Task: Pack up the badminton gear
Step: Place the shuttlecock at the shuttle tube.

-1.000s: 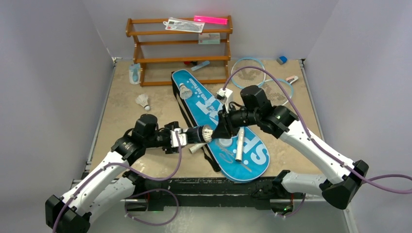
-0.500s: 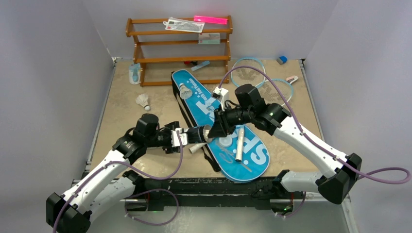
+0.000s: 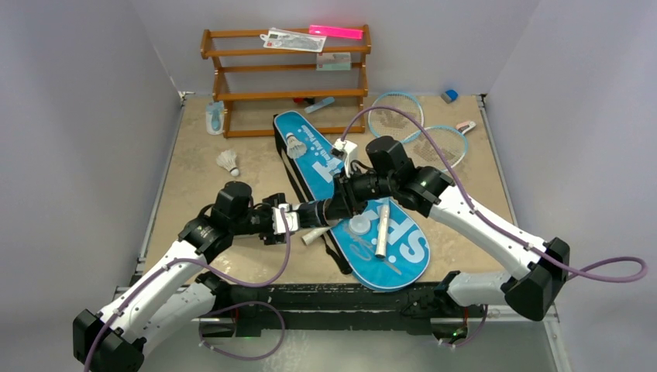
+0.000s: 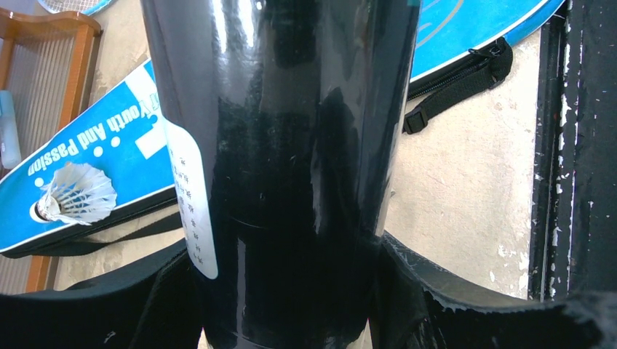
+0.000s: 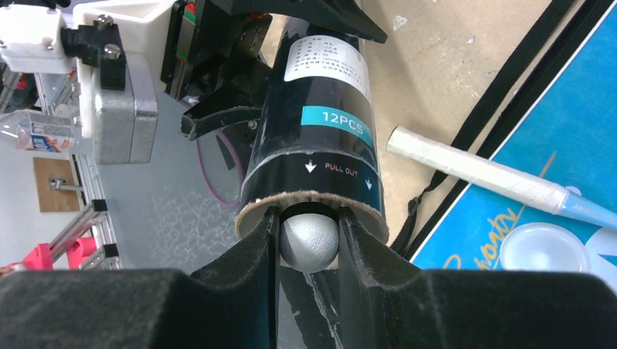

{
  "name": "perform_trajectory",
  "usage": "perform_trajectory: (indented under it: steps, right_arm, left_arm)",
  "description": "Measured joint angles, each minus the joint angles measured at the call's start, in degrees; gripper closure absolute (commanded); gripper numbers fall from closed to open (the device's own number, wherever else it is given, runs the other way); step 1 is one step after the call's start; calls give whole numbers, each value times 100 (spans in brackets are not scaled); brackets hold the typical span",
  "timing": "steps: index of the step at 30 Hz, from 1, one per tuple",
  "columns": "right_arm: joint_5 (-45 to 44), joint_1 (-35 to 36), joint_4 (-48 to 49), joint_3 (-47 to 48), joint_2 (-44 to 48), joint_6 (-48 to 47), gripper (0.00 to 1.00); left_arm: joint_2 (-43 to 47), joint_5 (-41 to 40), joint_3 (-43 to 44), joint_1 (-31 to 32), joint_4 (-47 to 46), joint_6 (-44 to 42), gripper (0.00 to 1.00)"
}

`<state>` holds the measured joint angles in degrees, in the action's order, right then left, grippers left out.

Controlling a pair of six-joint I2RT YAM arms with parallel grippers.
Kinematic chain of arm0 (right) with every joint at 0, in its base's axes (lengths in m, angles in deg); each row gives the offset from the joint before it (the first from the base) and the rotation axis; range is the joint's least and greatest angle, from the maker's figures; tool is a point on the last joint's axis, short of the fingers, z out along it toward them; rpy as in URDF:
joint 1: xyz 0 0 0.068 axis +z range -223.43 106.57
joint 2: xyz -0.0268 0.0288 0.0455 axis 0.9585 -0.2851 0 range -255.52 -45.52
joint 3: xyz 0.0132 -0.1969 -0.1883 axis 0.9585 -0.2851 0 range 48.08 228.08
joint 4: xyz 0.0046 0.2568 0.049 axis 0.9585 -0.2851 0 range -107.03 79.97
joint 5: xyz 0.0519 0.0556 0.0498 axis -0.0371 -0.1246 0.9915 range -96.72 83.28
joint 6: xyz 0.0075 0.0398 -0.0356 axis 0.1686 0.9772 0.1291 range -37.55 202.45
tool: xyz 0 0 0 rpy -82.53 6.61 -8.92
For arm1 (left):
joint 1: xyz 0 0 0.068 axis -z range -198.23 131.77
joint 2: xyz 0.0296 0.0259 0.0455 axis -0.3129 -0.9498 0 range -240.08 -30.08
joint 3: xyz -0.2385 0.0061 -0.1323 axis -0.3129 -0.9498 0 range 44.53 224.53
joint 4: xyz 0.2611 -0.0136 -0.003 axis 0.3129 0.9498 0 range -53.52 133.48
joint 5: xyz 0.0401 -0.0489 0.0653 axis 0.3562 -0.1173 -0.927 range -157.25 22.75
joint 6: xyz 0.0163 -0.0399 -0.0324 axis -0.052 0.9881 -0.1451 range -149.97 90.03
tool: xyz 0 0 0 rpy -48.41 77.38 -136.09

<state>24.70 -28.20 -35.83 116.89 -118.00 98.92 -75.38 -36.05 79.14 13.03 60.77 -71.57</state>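
Hanging level above the desk [image 3: 194,182] at front centre, the black tube [image 3: 316,211] is gripped at its left end by the left gripper [image 3: 298,217]. The left fingers [image 4: 171,291] are closed on it from both sides. The tube mouth points right and meets the right gripper [image 3: 345,205].

In the right wrist view the right fingers [image 5: 255,262] are closed on the rounded grey cork of a shuttlecock [image 5: 309,243]. The cork sits right at the mouth and the feathers are hidden. The tube label reads "12PCS" and "PULL OUT".

The blue bag [image 3: 399,256] lies flat on the desk under and behind the tube, running diagonally with its wide end near and its narrow end far. On it:
- a 2nd shuttlecock [image 3: 293,144] at the narrow end
- a clear round lid [image 3: 359,226]
- 1 white handle [image 3: 381,231] on the wide end

A 2nd white handle [image 3: 310,236] pokes out at the bag's left edge, just below the tube. A 3rd shuttlecock [image 3: 228,162] sits on the bare desk, far left.

2 racket heads, 1 [image 3: 395,116] and another [image 3: 448,143], lie on the desk to the far right of the bag. The wooden rack [image 3: 290,94] stands at the back wall.
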Motion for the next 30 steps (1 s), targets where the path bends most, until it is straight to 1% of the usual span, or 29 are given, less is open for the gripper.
perform_trajectory:
  steps: [6, 7, 8, 9, 12, 15, 20, 22, 26, 30]
  right_arm:
    - [-212, 195, 225, -11, -210, 63, 81]
    - [-238, 219, 256, -20, -229, 66, 80]
    - [-267, 236, 273, -33, -247, 74, 73]
    - [-291, 240, 284, -39, -251, 87, 63]
    - [-385, 260, 306, -48, -232, 122, 46]
    - [-494, 282, 280, -63, -103, 157, 33]
    - [-789, 280, 81, 2, 470, 127, 10]
    - [-887, 289, -2, 109, 651, 83, 8]
    - [-1185, 326, -140, 201, 894, 13, 8]
    - [-1661, 326, -190, 271, 1058, 0, 8]
  left_arm:
    - [0, -22, 0, -2, 22, 17, 74]
    - [4, -33, 0, -7, 17, 26, 74]
    - [4, -48, 0, -11, 17, 33, 74]
    - [4, -57, 0, -11, 17, 37, 74]
    - [22, -96, 0, -13, 9, 52, 74]
    - [87, -129, 0, -17, 7, 81, 73]
    - [269, -101, -4, -15, 50, 179, 72]
    - [317, -52, -11, -2, -33, 251, 72]
    - [439, -107, -11, 15, -256, 511, 72]
    - [796, -317, -9, 15, -476, 824, 72]
